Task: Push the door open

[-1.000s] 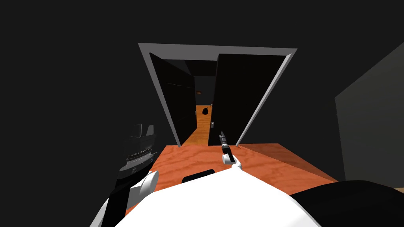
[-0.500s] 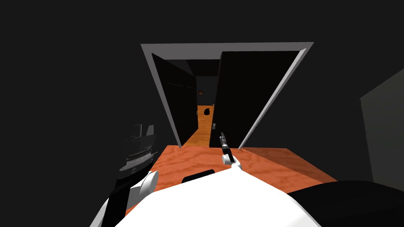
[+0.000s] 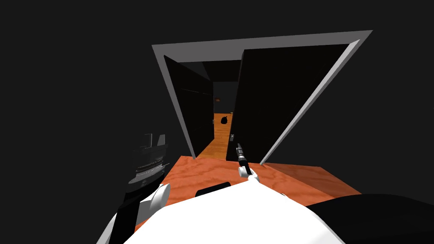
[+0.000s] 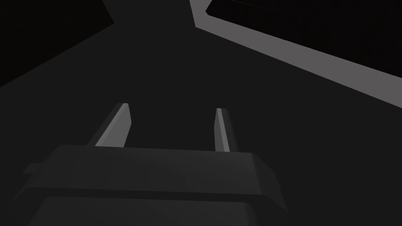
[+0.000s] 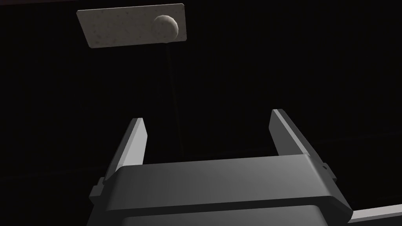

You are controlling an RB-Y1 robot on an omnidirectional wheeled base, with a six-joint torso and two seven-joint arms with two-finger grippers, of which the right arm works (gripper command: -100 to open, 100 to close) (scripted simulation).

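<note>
My head has turned, spreading the doorway rightward, and the dark door (image 3: 279,97), ajar, stands straight ahead of the right tool (image 5: 207,117), fingers spread, near the knob (image 5: 165,27) at its free edge; the left tool (image 4: 171,108), also open, hangs well aside.

Two leaves hang in the door frame (image 3: 254,43): the left leaf (image 3: 190,110) angles far inward, the right leaf (image 3: 275,101) stands ajar, with a gap between them. Through the gap a hallway floor (image 3: 218,140) runs away, and a small object (image 3: 224,120) lies far along it. The right gripper (image 3: 239,145) is just before the right leaf, near its handle plate (image 3: 232,137). The left gripper (image 3: 153,136) is near, left of the frame.
</note>
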